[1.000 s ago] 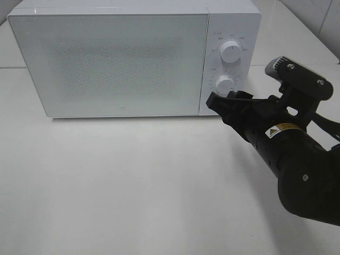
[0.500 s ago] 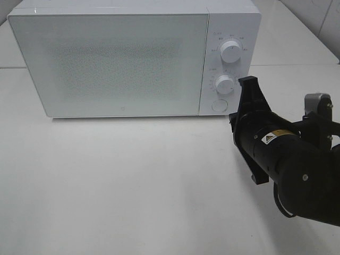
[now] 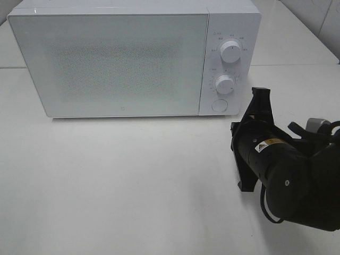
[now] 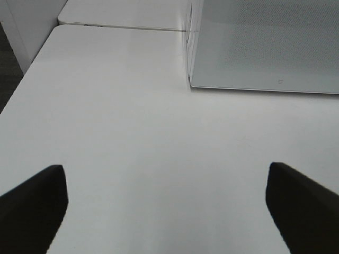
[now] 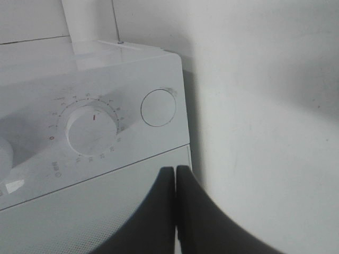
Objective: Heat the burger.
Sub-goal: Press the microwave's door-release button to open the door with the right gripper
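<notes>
The burger is out of view; the white microwave (image 3: 111, 58) stands at the back of the table with its door shut. My right gripper (image 3: 261, 94) is shut on nothing, just right of the control panel and level with the round door button (image 3: 218, 105). In the right wrist view its fingers (image 5: 175, 172) are pressed together in front of the lower knob (image 5: 92, 129) and the button (image 5: 158, 107). My left gripper (image 4: 164, 168) is open over bare table, with the microwave's corner (image 4: 265, 42) ahead of it. It does not show in the exterior view.
The microwave has an upper knob (image 3: 231, 51) and a lower knob (image 3: 225, 84) on its right panel. White tabletop (image 3: 133, 175) stretches in front of it. The table's edge (image 4: 21, 84) and a dark floor show in the left wrist view.
My right gripper has come down lower and slightly to the left, rolled over, and closed its fingers. The left gripper has not moved.
</notes>
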Tool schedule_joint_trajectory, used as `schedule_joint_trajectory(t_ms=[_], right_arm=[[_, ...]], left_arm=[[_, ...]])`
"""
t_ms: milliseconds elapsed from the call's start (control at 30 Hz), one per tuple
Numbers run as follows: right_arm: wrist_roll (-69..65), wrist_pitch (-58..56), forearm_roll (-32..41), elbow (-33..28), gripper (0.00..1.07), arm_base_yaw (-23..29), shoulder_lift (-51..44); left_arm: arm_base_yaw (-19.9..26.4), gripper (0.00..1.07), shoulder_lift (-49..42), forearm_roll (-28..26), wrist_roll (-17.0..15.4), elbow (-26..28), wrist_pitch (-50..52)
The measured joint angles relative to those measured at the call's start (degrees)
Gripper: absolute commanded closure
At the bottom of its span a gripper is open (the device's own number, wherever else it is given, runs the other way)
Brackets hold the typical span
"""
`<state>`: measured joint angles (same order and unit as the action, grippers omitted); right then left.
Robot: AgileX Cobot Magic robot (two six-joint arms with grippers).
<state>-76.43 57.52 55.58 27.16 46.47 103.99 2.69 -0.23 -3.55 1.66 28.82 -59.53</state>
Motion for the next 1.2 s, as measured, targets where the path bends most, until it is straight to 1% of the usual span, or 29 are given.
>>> schedule_joint_trajectory(t_ms=[200,267,300,367,400,467,767,1200], right_arm=[[0.97,-0.4,-0.23,1.38,1.07,-0.92,0.0],[1.95,-1.32,-0.8,2.75,1.07,-2.75,0.34],[1.95,-1.32,-0.8,2.75,1.07,-2.75,0.34],[2.52,-2.18,-3.09,5.1,1.07,-5.21,2.41],[2.52,-2.18,-3.09,5.1,1.07,-5.21,2.41],[2.75,-3.15,-4.93,7.45,1.07,-6.47,4.58],[2.64,-4.18,-7.33,11.75,1.07,-9.05,8.31],[1.89,-5.73,-7.62,16.04,1.07,-9.97,13.01]], left_arm=[[0.0,0.11,0.0,0.0,0.0,0.0,0.0],[0.0,0.11,0.0,0.0,0.0,0.0,0.0],[0.0,0.11,0.0,0.0,0.0,0.0,0.0],[0.0,0.11,0.0,0.0,0.0,0.0,0.0],[0.0,0.11,0.0,0.0,0.0,0.0,0.0],[0.0,0.11,0.0,0.0,0.0,0.0,0.0],[0.0,0.11,0.0,0.0,0.0,0.0,0.0],[0.0,0.11,0.0,0.0,0.0,0.0,0.0]])
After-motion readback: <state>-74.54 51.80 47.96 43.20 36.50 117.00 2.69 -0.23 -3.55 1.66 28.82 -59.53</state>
